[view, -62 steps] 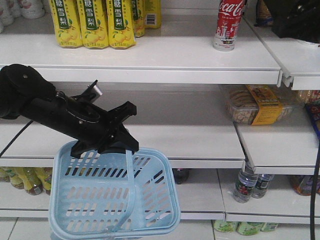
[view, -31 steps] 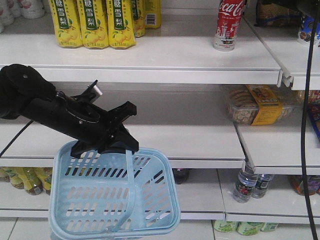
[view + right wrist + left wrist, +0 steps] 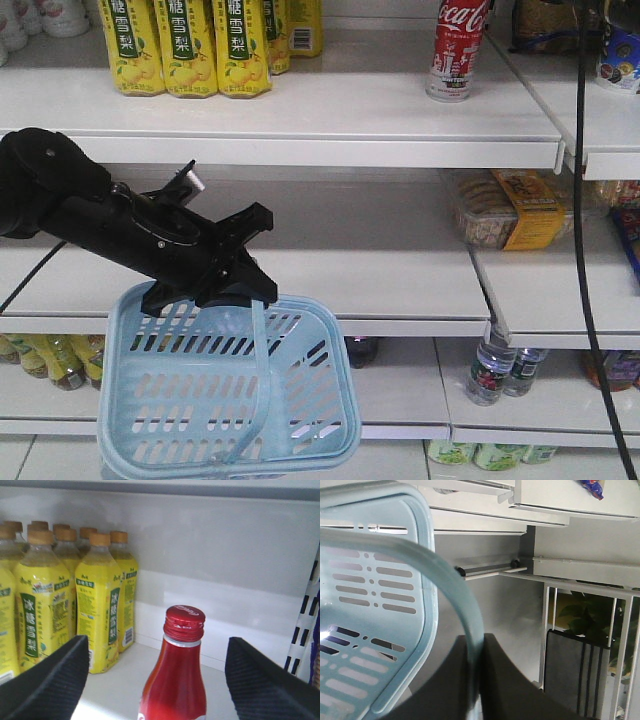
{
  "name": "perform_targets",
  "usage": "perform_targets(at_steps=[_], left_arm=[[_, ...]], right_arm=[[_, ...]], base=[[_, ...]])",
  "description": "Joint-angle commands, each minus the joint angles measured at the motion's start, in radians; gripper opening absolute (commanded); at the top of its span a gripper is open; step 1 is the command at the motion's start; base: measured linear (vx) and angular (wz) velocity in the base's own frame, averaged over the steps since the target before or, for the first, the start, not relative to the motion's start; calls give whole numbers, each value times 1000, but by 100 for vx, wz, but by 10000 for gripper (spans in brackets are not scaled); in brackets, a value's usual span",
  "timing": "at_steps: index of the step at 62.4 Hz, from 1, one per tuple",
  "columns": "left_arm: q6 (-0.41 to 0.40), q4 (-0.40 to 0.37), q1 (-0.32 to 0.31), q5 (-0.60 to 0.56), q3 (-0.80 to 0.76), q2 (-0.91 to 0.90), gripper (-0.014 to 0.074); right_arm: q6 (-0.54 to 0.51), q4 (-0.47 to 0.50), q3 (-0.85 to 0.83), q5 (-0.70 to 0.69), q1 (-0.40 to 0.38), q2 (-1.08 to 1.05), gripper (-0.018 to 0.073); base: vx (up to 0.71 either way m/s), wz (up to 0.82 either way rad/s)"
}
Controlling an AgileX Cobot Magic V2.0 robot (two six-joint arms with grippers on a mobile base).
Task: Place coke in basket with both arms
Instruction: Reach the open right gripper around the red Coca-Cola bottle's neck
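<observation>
**Approach to the bottle.** The left gripper (image 3: 243, 264) is clamped on the handle (image 3: 262, 352) of the basket (image 3: 128, 400), which hangs before the lower shelves. The right gripper (image 3: 157, 642), spread wide, flanks the coke bottle (image 3: 176, 680), which stands upright on the top shelf (image 3: 300, 120). Apparently there is no contact. The next move calls for advancing, then closing squarely on the bottle.

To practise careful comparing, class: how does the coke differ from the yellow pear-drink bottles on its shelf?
The coke is red with a red cap; the pear bottles are yellow with tan caps. The coke stands alone; the pear bottles crowd in rows. The coke tapers to a slim neck; the pear bottles have broad shoulders. Both stand upright on one shelf.
</observation>
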Motion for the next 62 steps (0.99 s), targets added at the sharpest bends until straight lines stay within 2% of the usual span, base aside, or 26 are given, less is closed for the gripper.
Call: perform_targets(at_steps=[1, 7, 49, 55, 62], left_arm=[[0, -67, -6, -1, -28, -48, -5], [0, -67, -6, -1, -28, -48, -5], [0, -67, -6, -1, -28, -48, -5], [0, -67, -6, -1, -28, -48, -5], [0, -67, -6, -1, -28, -48, -5]], right_arm=[[50, -46, -59, 15, -6, -22, 553], [64, -69, -84, 15, -6, 1, 553], [105, -71, -259, 15, -6, 158, 552], [94, -70, -264, 13, -6, 169, 525], [84, -74, -270, -12, -6, 179, 426]], base=[[0, 0], [0, 0], [0, 0], [0, 0], [0, 0]])
